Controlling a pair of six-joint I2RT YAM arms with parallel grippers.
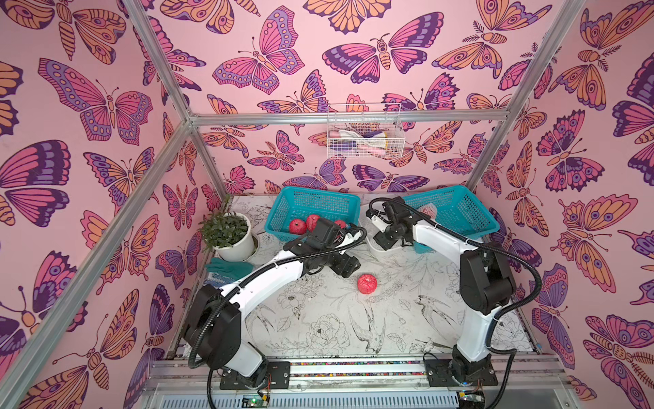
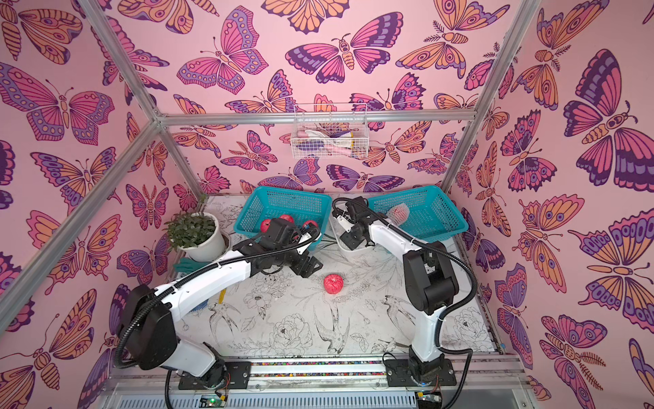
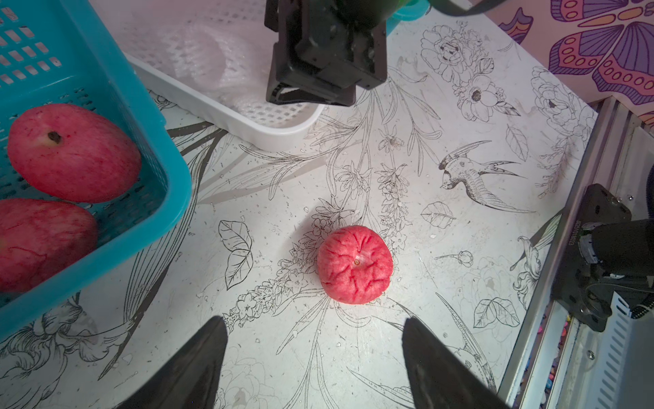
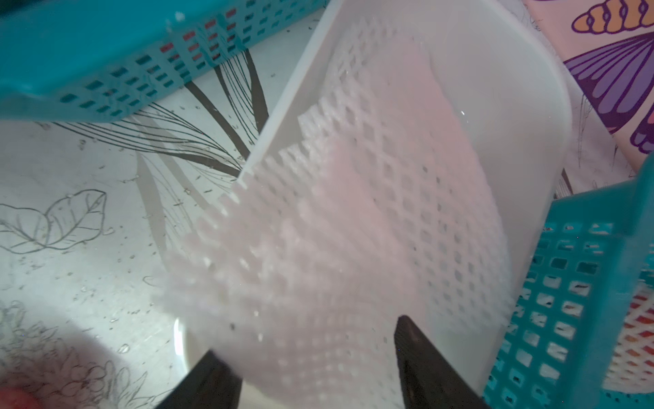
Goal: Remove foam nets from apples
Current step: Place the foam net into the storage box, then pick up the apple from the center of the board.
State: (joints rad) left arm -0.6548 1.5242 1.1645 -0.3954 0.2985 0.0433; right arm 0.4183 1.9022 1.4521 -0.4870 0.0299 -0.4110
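left fingers were wide open and empty, bare apple just ahead; right fingers spread too, foam net ungripped past the tips

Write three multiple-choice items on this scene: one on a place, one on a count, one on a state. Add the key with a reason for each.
1. The bare apple outside the baskets lies:
A) in a white tray
B) on the table
C) in a plant pot

2. How many teal baskets are there?
A) one
B) two
C) three

3. The left tool is:
A) open and empty
B) shut on an apple
C) shut on a foam net

Key:
1 B: it sits alone on the printed surface between the arms.
2 B: one holds bare apples, one a netted apple.
3 A: its fingers stand apart, short of the apple.
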